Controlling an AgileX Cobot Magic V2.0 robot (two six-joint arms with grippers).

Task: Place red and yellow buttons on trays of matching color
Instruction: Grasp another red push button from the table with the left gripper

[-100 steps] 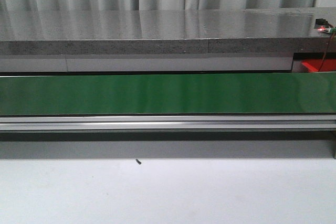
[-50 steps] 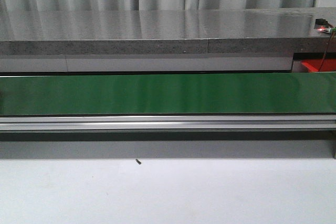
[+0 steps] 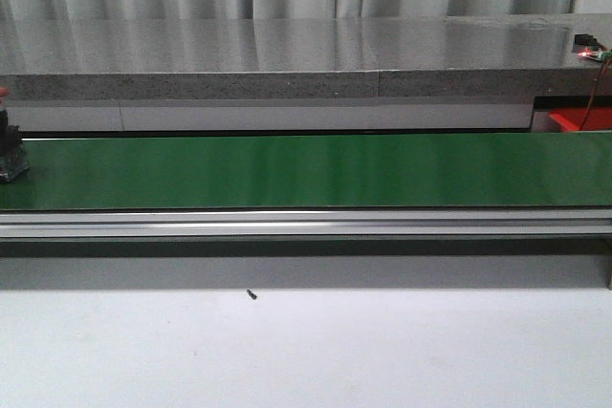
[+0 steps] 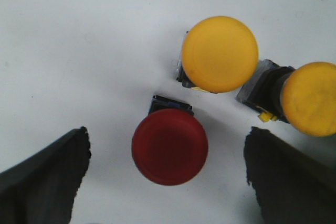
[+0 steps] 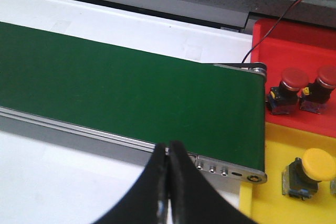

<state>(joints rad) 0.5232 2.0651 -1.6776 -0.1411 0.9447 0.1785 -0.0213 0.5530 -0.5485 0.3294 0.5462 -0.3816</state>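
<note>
Since the earlier frame, a dark button body with a red cap (image 3: 8, 150) has been carried into sight at the left end of the green conveyor belt (image 3: 306, 171); nothing else on the belt has changed.

At the belt's right end, a red tray (image 5: 294, 51) holding two red buttons (image 5: 293, 78) and a yellow tray (image 5: 294, 145) holding a yellow button (image 5: 318, 163) are seen. The right end effector (image 5: 167, 182) is pressed fully closed and empty, just off the belt's near rail. The left end effector (image 4: 167, 182) is spread wide and grips nothing; a red button (image 4: 169, 147) lies between its fingers on the white desk (image 4: 79, 35), with two yellow buttons (image 4: 219, 54) just beyond.

If this red button is to be fed onto the belt next, the descent should be kept centred on its cap, so that the nearer yellow button is not nudged as the fingers close.
</note>
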